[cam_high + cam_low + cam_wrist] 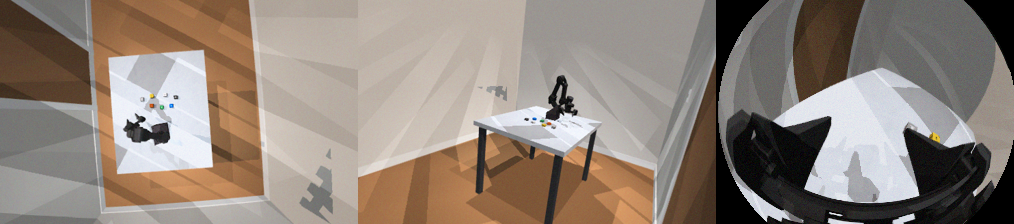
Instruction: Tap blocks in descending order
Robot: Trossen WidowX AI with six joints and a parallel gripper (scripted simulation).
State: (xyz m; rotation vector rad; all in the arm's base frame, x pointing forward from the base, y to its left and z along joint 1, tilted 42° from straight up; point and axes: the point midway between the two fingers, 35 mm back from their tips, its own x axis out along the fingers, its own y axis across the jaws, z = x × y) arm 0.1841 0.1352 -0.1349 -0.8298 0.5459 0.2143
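Note:
Several small blocks lie in two rows near the middle of the white table (191,147) (512,130): a grey one (142,99), a yellow one (152,95) (544,125), a white one (165,95), a dark one (175,97) (527,119), an orange one (152,106) (549,123), a green one (162,107) (542,120) and a blue one (171,105) (534,119). Their digits are too small to read. My gripper (139,117) (869,127) is open and empty, raised above the table, short of the orange block. In the wrist view only a yellow block's (934,137) edge and a pale block's corner peek past the right finger.
The arm's base (160,133) (553,113) stands on the table behind the blocks. The table stands on a wooden floor (426,191) in a room corner with grey walls.

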